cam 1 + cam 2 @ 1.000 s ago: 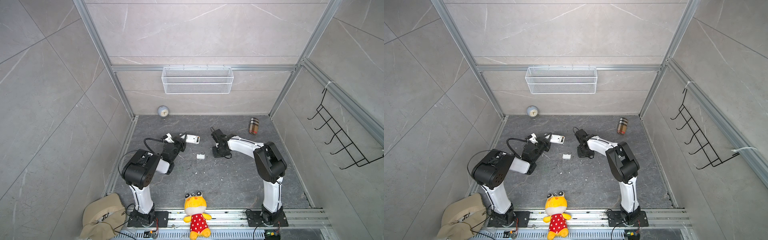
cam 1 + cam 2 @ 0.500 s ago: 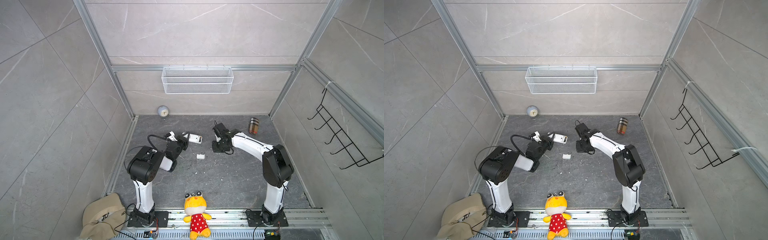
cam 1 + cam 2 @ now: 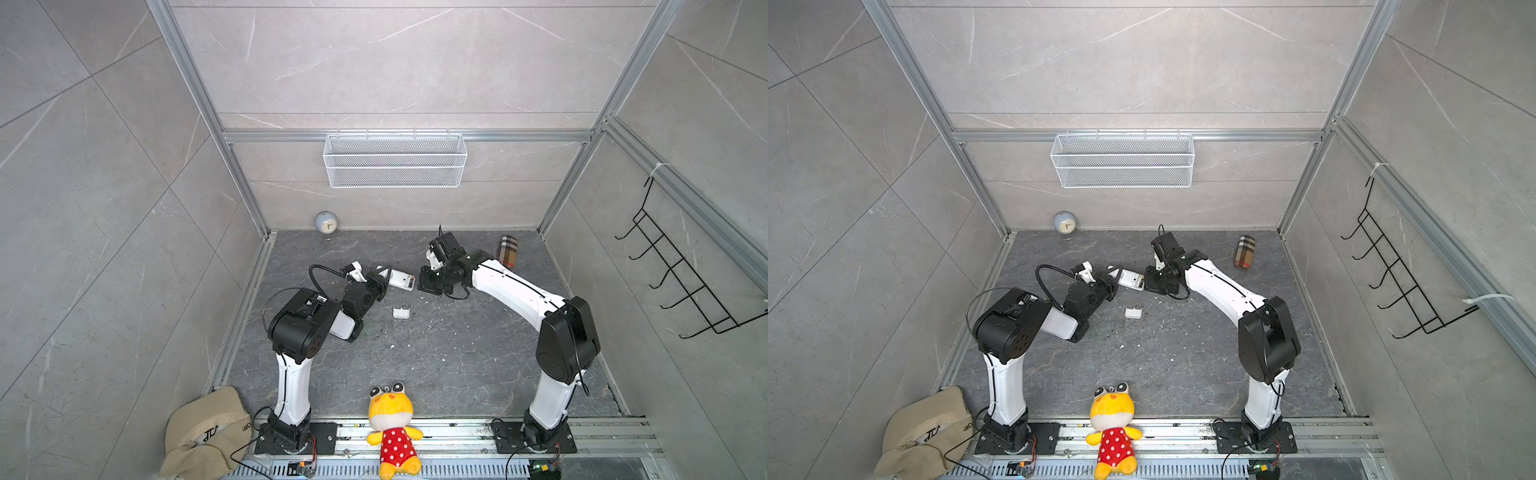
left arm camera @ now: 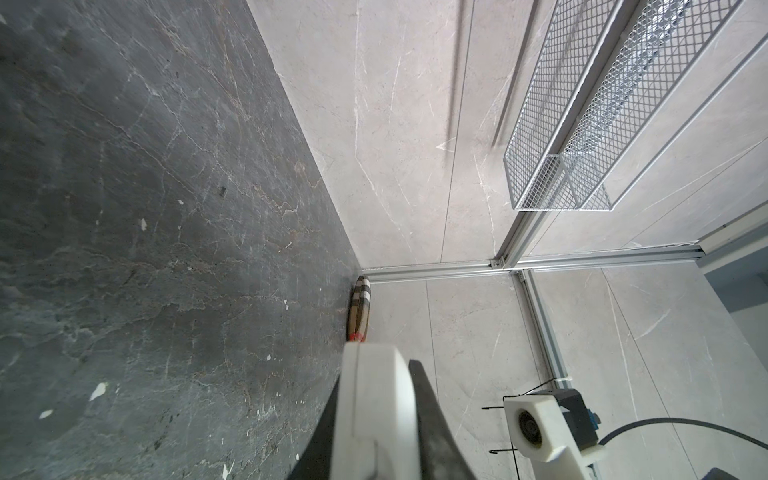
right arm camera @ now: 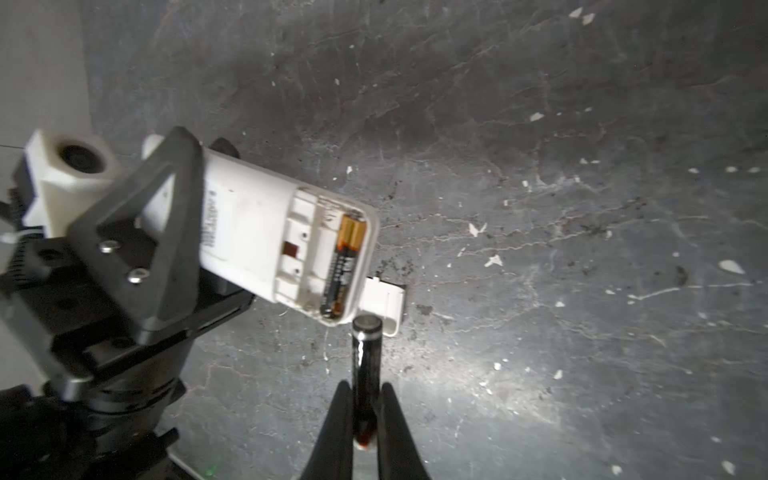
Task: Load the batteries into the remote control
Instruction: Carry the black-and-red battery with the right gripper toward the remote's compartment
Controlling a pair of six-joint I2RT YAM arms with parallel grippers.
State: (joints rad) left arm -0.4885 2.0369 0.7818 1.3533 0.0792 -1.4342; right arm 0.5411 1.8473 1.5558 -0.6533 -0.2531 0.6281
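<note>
White plastic of the remote control [image 5: 257, 224] is clamped across its body by the left gripper [image 3: 381, 277], whose jaws are held slightly apart by it, with the back turned up and the open bay at its free end. One seated battery [image 5: 345, 266] already lies in the slot along the outer edge of the bay; the neighbouring slot is bare. The right gripper [image 5: 365, 388] has its jaws nearly closed around the second battery [image 5: 365, 357], which sticks out lengthwise past the fingertips, its metal end just beside the remote's end but not yet inside the bay. Compared with a second ago, in both top views the remote has shifted toward the middle and the right gripper has come in toward it, so the gap between them has narrowed. The loose cover piece [image 3: 401, 312] lies on the dark floor [image 3: 436, 365] where it lay before.
</note>
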